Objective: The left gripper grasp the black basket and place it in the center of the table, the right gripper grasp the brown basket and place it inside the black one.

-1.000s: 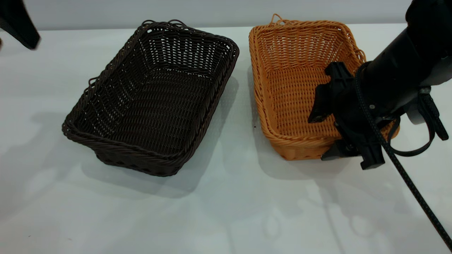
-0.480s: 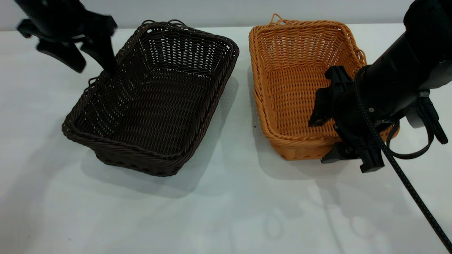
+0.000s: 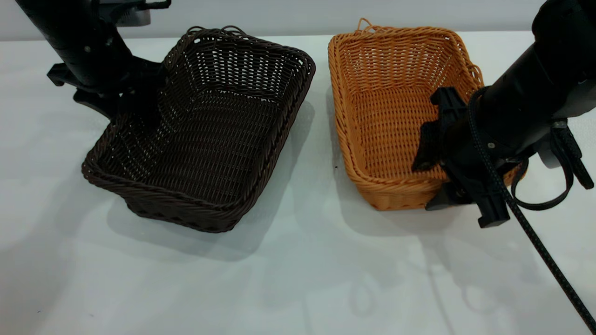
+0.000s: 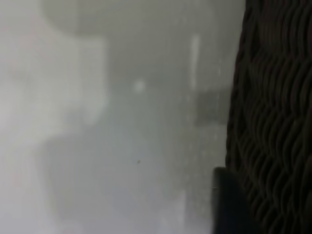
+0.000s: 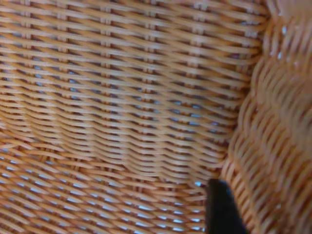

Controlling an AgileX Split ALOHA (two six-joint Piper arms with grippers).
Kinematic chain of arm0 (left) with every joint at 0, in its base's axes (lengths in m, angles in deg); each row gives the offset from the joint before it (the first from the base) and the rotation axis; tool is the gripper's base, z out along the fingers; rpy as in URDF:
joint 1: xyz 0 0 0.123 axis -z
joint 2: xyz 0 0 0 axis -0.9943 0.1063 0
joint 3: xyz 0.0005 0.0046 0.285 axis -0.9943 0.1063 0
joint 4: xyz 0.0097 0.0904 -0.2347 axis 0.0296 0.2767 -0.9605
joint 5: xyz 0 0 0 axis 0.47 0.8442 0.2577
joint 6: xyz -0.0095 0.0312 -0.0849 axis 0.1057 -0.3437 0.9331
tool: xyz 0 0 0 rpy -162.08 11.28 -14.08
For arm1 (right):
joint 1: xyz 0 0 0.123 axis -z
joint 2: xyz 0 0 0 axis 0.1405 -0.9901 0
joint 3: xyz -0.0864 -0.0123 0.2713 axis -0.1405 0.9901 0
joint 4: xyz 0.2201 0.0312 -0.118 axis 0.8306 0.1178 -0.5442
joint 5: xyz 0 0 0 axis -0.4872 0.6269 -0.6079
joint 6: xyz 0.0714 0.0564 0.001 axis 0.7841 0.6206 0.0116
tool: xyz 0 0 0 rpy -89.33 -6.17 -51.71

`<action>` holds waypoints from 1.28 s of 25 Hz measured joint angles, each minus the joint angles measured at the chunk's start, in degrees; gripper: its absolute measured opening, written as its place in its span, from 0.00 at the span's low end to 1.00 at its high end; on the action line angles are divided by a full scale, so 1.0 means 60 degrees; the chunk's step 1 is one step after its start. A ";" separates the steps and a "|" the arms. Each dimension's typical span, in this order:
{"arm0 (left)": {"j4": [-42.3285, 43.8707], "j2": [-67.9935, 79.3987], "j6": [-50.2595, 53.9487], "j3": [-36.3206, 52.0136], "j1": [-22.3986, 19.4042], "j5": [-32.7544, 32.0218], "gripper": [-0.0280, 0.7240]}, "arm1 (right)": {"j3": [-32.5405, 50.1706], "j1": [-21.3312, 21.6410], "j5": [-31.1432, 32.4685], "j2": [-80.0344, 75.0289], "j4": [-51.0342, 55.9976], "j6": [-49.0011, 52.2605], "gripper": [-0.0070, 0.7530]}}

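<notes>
Sitting side by side on the table [image 3: 298,279]: two baskets, one black basket [image 3: 200,135], one brown basket [image 3: 396,116]. Left end effector [image 3: 132,109] (grip state unclear) has descended onto the black rim since a second ago; right end effector [image 3: 440,179] straddles the brown rim, parted.

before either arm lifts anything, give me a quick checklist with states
1. Left gripper at the dark woven wicker basket, on its left rim: ok.
2. Left fingers shut on that rim: cannot tell.
3. Right gripper at the orange-tan woven wicker basket, near corner: ok.
4. Right fingers straddle its rim: ok; clamped: cannot tell.
5. Baskets apart, white tabletop showing between them: ok.
6. Dark basket centred: not ok, left of centre.
</notes>
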State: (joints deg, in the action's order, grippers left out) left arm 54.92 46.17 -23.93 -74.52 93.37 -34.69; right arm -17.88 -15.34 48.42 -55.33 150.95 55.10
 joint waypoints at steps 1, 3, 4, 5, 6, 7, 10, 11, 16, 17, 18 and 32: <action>0.0000 0.0000 0.0000 0.0000 0.0000 0.0043 0.40 | 0.0000 0.0000 -0.0041 0.0000 0.0000 -0.0102 0.41; 0.0000 0.0000 0.0000 -0.0003 0.0000 0.0091 0.27 | 0.0000 0.0000 -0.0121 -0.0007 0.0000 -0.0262 0.29; 0.0000 0.0000 0.0000 -0.0003 0.0000 0.0111 0.21 | 0.0000 0.0000 -0.0128 -0.0007 0.0000 -0.0279 0.25; 0.0002 0.0000 -0.0010 -0.0003 0.0004 0.0110 0.17 | 0.0000 0.0000 -0.0140 -0.0007 0.0020 -0.0292 0.19; 0.0023 0.0000 -0.0010 -0.0003 0.0012 0.0110 0.16 | 0.0000 0.0000 -0.0176 -0.0007 0.0063 -0.0292 0.15; 0.0077 0.0000 -0.0049 -0.0003 0.0012 0.0110 0.15 | 0.0000 0.0000 -0.0238 0.0015 0.0127 -0.0254 0.11; 0.0380 0.0000 -0.0096 -0.0011 0.0012 0.0131 0.14 | -0.0058 0.0124 -0.0240 0.0214 0.0081 -0.0444 0.09; 0.0527 0.0000 -0.0096 -0.0011 0.0012 0.0131 0.14 | -0.0077 0.0238 -0.0240 0.0324 0.0049 -0.0623 0.09; 0.1446 -0.0015 -0.0106 -0.0015 0.0012 0.0112 0.14 | -0.0192 0.1392 0.0297 0.0992 -0.0493 -0.2415 0.09; 0.1596 -0.0015 -0.0174 -0.0015 0.0012 0.0122 0.14 | -0.0247 0.1793 0.0612 0.1176 -0.0708 -0.2873 0.09; 0.1706 -0.0015 -0.0283 -0.0022 0.0012 0.0135 0.13 | -0.0311 0.2093 0.1031 0.1308 -0.1019 -0.3284 0.09; 0.1960 0.0083 -0.7735 -0.0033 0.1424 0.2333 0.13 | -0.2673 0.5457 0.8939 0.1895 -0.6393 -0.3839 0.09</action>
State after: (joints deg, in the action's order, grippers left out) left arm 66.68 46.67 -70.34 -74.71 101.92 -20.69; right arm -33.91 17.40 102.06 -43.97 112.59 32.06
